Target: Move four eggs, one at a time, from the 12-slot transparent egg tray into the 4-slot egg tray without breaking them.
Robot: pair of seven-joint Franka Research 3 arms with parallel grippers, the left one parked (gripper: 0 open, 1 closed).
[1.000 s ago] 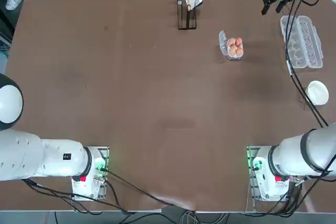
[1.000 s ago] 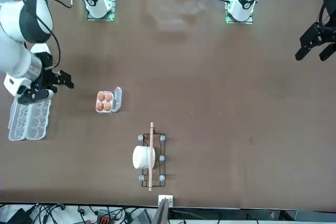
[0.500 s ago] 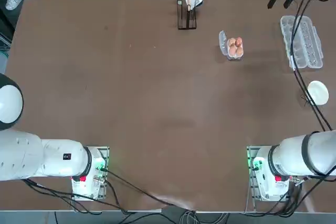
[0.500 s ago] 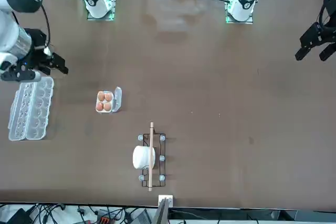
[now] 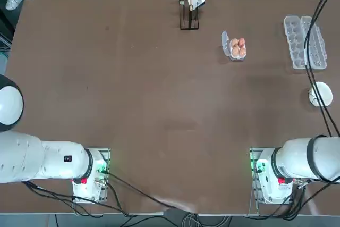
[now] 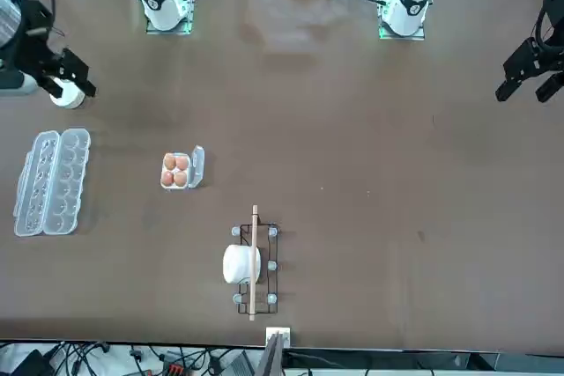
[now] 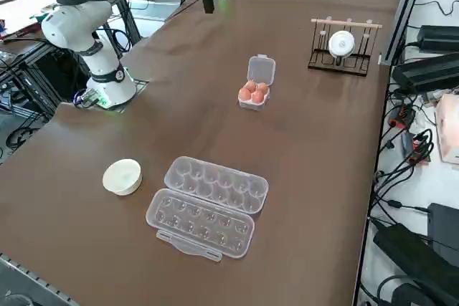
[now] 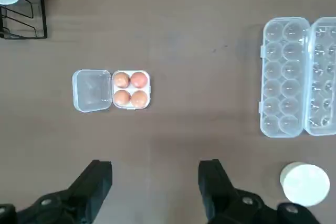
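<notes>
Four eggs fill the 4-slot egg tray, well apart from the one empty 12-slot transparent egg tray on the brown table. The right pincer hangs high above, gaping and holding nothing.

No text, label, brand or number can be read anywhere — not on the trays, the arms or the desk.

I see all four eggs filling the 4-slot egg tray, lid flap open and tilted up; the 12-slot transparent egg tray lies open, cups vacant, well apart.
</notes>
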